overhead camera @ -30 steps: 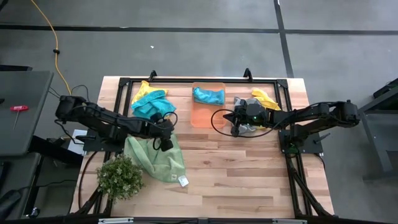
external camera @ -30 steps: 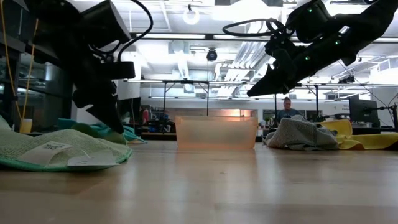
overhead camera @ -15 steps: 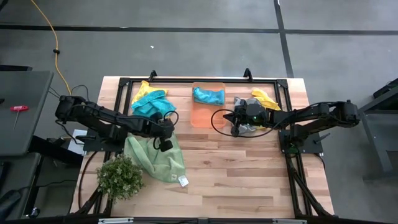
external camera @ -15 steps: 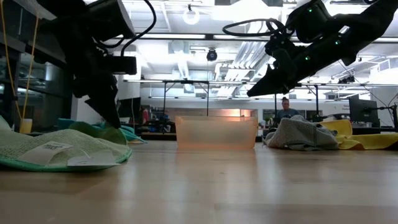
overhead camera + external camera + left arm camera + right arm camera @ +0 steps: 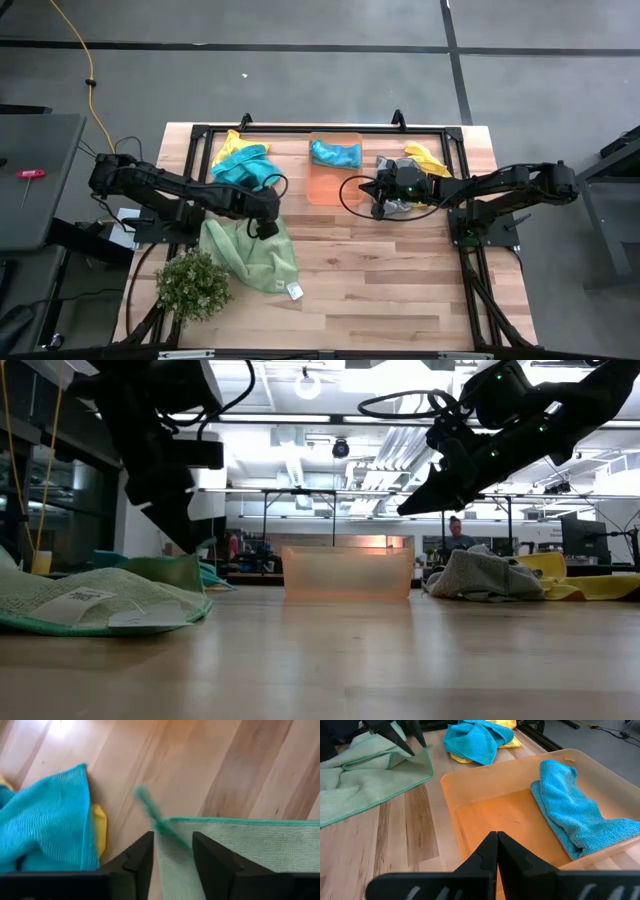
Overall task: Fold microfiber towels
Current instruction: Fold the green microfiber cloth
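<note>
Here the left gripper point(image 5: 172, 851) is above a corner of the green towel point(image 5: 250, 252) with narrowly parted jaws, not gripping it. The right gripper point(image 5: 497, 851) is hovering shut over the bin point(image 5: 485, 815).

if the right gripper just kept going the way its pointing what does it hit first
Probably the orange bin: the right gripper, shut, points over its near rim toward the floor inside. The teal towel in the bin lies off to one side. Depth is hard to judge.
</note>
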